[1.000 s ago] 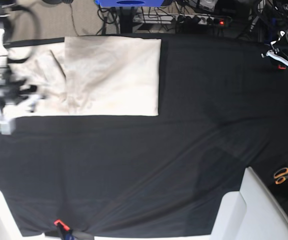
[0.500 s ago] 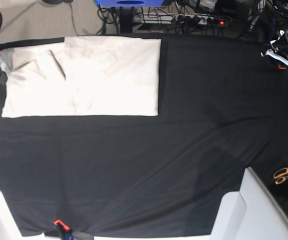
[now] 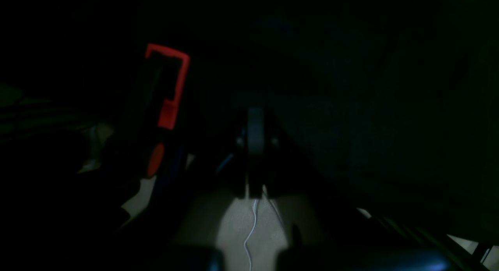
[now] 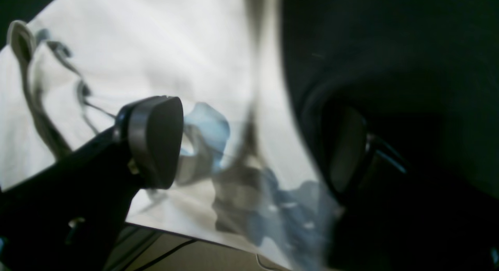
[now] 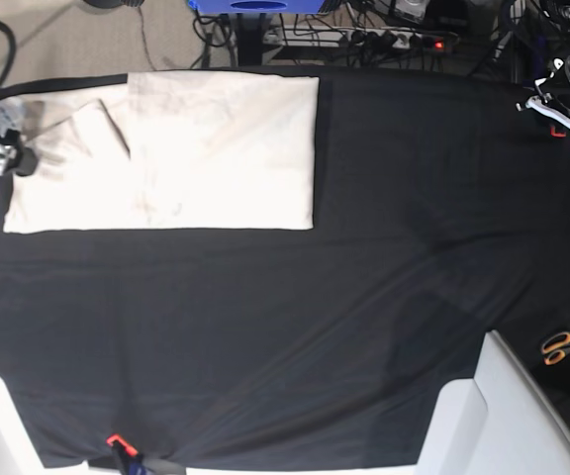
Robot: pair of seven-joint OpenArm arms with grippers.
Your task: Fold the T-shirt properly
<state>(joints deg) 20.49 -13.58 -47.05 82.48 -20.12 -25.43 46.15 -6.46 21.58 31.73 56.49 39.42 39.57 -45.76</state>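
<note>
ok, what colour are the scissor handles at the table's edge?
Orange. The scissors show best in the base view, at the far right, off the black table cloth.

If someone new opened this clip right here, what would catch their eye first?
The cream T-shirt, lying flat as a long folded rectangle at the top left of the black table cloth. Next, the right gripper at the shirt's left end, jaws wide open, and orange-handled scissors off the cloth at the lower right.

T-shirt (image 5: 166, 153) flat on table cloth (image 5: 285, 327), far-left; scissors (image 5: 562, 346) near-right.
</note>
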